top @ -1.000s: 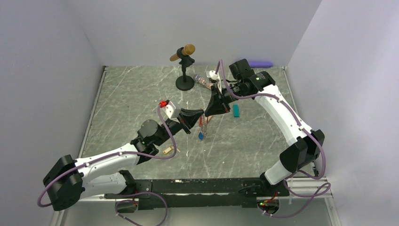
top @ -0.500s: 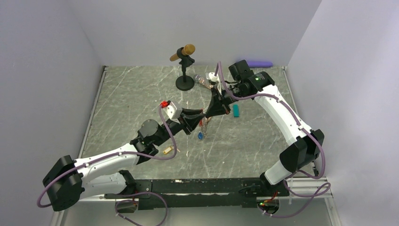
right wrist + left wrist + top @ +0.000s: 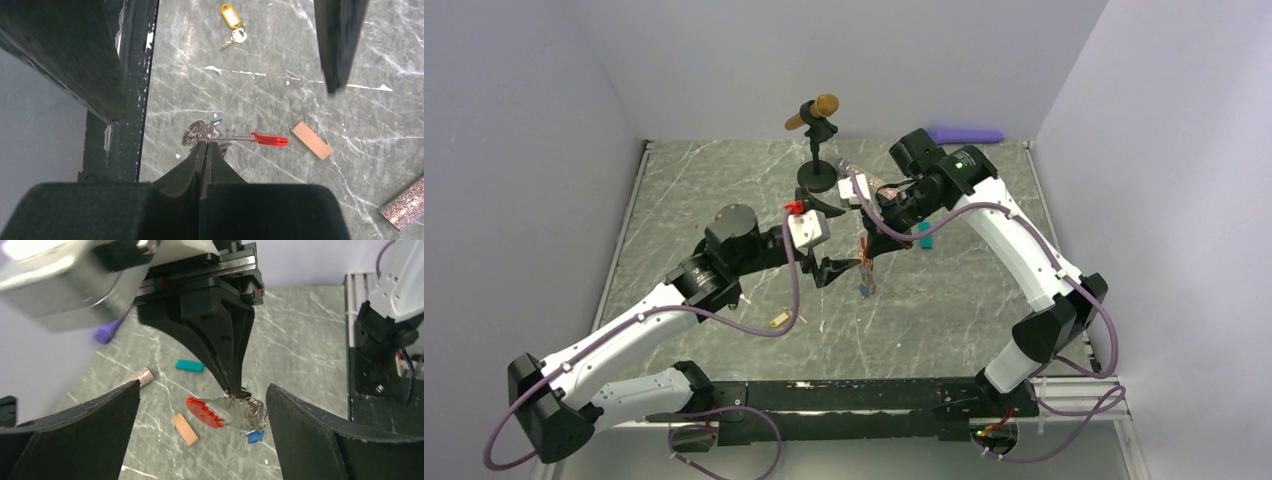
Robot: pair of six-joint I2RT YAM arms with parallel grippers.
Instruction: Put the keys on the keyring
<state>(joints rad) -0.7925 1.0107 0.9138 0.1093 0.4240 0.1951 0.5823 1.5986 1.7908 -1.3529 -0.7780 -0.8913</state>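
The keyring, a red clip [image 3: 205, 411] on a silvery coil [image 3: 252, 410], hangs above the table with a blue-tagged key [image 3: 255, 436] dangling from it. My right gripper [image 3: 206, 144] is shut on the keyring's thin wire ring, beside the coil [image 3: 196, 134] and in line with the red clip [image 3: 270, 139]. My left gripper [image 3: 202, 387] is wide open, its fingers standing apart on either side of the keyring without touching it. From above, the keyring [image 3: 865, 262] hangs between both grippers. A yellow-tagged key [image 3: 231, 15] lies on the table nearer the arm bases.
A tan wooden block [image 3: 185, 429], a teal block [image 3: 190, 365] and a glittery tube [image 3: 139, 377] lie on the marble table under the grippers. A microphone on its stand [image 3: 814, 115] is at the back, a purple object [image 3: 969, 135] by the back wall.
My left gripper has gone from shut at the keyring to wide open, and its arm has risen and shifted towards the back. The right gripper keeps hold of the keyring.
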